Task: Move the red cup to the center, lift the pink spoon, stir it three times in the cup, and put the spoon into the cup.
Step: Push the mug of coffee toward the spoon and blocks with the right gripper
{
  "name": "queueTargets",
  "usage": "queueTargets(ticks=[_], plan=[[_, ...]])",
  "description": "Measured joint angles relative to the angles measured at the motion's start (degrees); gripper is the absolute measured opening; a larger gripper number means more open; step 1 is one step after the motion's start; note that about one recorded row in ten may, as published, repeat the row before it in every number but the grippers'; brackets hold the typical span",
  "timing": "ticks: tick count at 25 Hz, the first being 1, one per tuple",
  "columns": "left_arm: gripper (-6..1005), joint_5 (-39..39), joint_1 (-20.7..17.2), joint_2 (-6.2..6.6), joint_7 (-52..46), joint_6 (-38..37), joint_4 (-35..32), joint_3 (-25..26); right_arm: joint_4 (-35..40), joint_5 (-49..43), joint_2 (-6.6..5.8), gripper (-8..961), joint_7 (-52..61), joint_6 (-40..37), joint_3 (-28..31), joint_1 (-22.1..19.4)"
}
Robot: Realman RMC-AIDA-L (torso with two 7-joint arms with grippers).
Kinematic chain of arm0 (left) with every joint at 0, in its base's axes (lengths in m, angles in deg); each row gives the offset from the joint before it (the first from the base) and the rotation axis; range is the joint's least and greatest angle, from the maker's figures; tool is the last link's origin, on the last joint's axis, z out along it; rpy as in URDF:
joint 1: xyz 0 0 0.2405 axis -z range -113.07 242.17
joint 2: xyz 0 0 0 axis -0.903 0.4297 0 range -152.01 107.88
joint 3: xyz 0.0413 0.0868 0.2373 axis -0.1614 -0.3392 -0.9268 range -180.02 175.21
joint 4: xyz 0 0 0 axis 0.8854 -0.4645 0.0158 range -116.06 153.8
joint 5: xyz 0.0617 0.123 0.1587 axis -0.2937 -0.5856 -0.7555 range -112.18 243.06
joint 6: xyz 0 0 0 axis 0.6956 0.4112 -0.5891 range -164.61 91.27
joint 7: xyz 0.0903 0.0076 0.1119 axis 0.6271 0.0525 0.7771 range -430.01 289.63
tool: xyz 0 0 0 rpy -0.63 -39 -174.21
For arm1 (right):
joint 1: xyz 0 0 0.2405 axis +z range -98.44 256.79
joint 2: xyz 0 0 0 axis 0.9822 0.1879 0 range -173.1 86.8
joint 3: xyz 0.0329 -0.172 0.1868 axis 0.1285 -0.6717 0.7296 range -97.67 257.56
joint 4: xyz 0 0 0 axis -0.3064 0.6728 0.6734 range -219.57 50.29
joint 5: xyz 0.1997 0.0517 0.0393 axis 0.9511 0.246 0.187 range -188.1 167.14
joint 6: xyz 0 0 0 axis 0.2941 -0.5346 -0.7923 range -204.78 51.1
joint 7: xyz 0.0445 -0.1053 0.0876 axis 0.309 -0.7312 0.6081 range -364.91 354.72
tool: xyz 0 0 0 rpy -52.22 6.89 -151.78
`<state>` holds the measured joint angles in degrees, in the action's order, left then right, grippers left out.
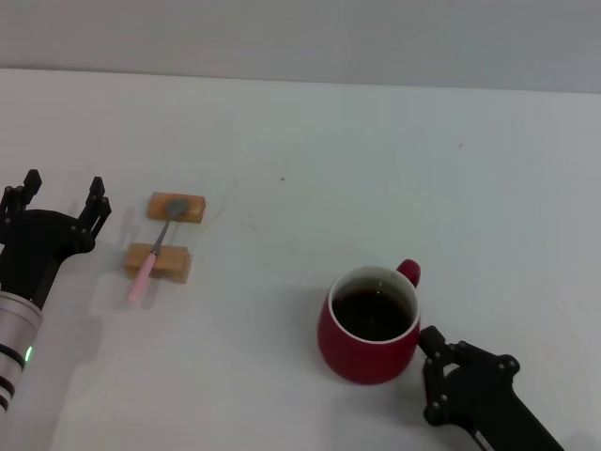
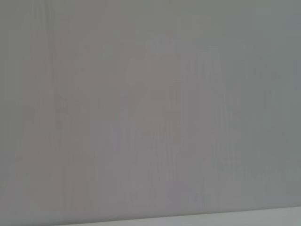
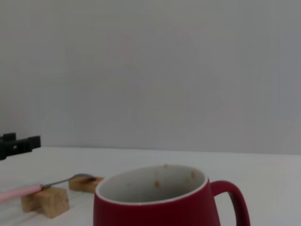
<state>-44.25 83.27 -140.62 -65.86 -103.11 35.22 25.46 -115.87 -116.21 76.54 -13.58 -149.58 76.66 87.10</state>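
The red cup (image 1: 368, 324) stands on the white table at the near right, its handle pointing to the far right and its inside dark. It fills the bottom of the right wrist view (image 3: 160, 202). The pink spoon (image 1: 158, 246) lies across two tan wooden blocks at the left, bowl on the far block, pink handle toward me; it also shows in the right wrist view (image 3: 28, 189). My right gripper (image 1: 432, 376) is shut, just to the near right of the cup. My left gripper (image 1: 64, 186) is open and empty, left of the spoon.
The far block (image 1: 176, 207) and the near block (image 1: 158, 263) carry the spoon. The white table (image 1: 310, 160) stretches back to a grey wall. The left wrist view shows only a plain grey surface. The left gripper shows far off in the right wrist view (image 3: 19, 143).
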Motion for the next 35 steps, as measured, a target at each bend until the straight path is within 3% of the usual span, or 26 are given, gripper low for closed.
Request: queueTargets(ticks=[15, 27, 35], plan=[[799, 0.01, -0.10, -0.01, -0.14, 0.00, 0.00, 0.00, 0.13, 0.13, 0.10, -1, 0.05, 3.36, 0.18, 4.07], [799, 0.00, -0.16, 0.00, 0.06, 0.01, 0.00, 0.00, -0.01, -2.33, -0.07, -1, -0.40, 0.68, -0.51, -1.39], [799, 0.00, 0.21, 0.09, 0.13, 0.59, -0.25, 0.00, -0.17, -6.62, -0.19, -1, -0.41, 0.30, -1.15, -1.96]])
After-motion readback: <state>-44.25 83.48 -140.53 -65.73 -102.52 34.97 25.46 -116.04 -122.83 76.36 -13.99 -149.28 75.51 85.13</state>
